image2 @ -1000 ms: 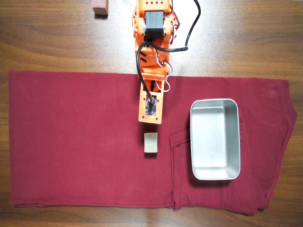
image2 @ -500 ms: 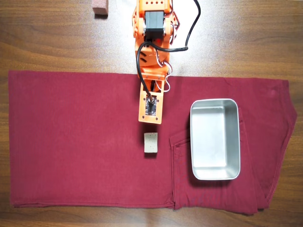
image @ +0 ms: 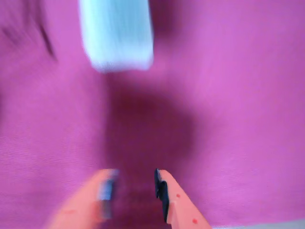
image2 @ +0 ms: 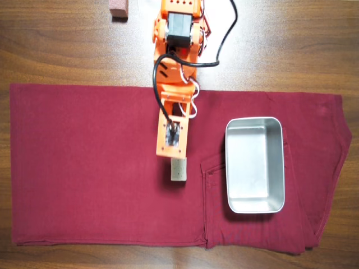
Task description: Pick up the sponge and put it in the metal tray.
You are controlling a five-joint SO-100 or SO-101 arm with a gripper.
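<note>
The sponge [image2: 178,169] is a small beige block lying on the dark red cloth, left of the metal tray [image2: 255,131]. The tray is a shiny silver pan with a raised rim, and it is empty. In the wrist view the sponge [image: 116,33] shows blurred and pale at the top, ahead of my gripper [image: 135,183]. The orange fingers [image: 178,202] stand apart with nothing between them. In the overhead view my gripper [image2: 171,152] hangs just behind the sponge, its tips hidden under the wrist.
The dark red cloth [image2: 84,168] covers most of the wooden table [image2: 56,45]. A reddish-brown block [image2: 118,8] sits at the back edge, left of the arm's base. A black cable [image2: 224,39] loops off the arm.
</note>
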